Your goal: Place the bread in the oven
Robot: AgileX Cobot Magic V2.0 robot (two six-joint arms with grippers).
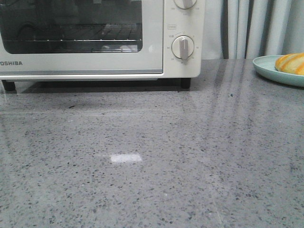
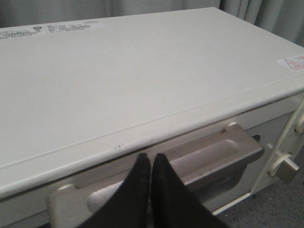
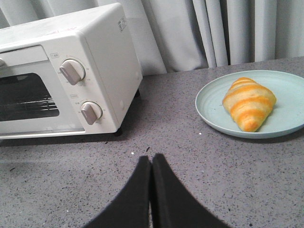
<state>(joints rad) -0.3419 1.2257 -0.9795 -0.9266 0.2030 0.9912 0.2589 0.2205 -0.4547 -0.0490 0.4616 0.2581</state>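
A: Where is the bread sitting?

B: The bread (image 3: 249, 103), a golden-orange croissant-like roll with paler stripes, lies on a pale green plate (image 3: 211, 105) on the grey speckled countertop (image 1: 152, 161). In the front view the plate is at the far right edge, only partly in the picture, well apart from the oven (image 1: 156, 47).

A: And the oven itself?

B: A cream-white Toshiba toaster oven at the back left of the counter, standing on black feet. Its dark glass door (image 1: 71, 26) is closed, and a wire rack shows behind the glass. Two round dials (image 3: 72, 71) sit one above the other on the panel at the oven's right end. Grey curtains (image 1: 251, 28) hang behind.

A: What about the left gripper?

B: The left gripper (image 2: 152, 164) has its two black fingers pressed together with nothing between them. Its tips are just in front of the metal door handle (image 2: 209, 159), close under the oven's top edge; I cannot tell whether they touch it.

A: The right one?

B: The right gripper (image 3: 151, 164) is also pressed together and pinching nothing. It hangs over bare counter, with the oven to one side and the plate with the bread to the other, touching neither.
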